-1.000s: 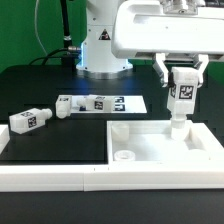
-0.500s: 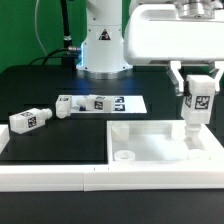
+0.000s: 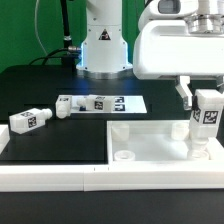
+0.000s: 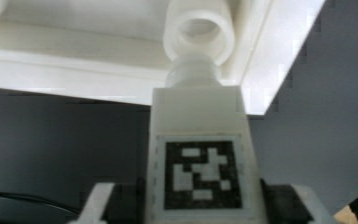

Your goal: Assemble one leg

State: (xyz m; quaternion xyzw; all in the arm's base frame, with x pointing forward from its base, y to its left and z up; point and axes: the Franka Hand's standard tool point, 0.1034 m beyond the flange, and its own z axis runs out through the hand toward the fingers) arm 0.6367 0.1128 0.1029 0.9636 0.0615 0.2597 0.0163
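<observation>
One white plastic leg [image 3: 206, 135], square in section with a black-and-white tag, stands upright, round peg down at a corner hole [image 4: 202, 35] of the rimmed white panel [image 3: 150, 140], on the exterior view's right. The tool [image 3: 205, 103] clamps its upper sides.

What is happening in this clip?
The arm's pincer grips one leg upright, peg down, over the end of the white panel at the exterior view's right. In the wrist view the peg points at a round socket; whether it is seated cannot be told. Another leg lies loose at the left.
</observation>
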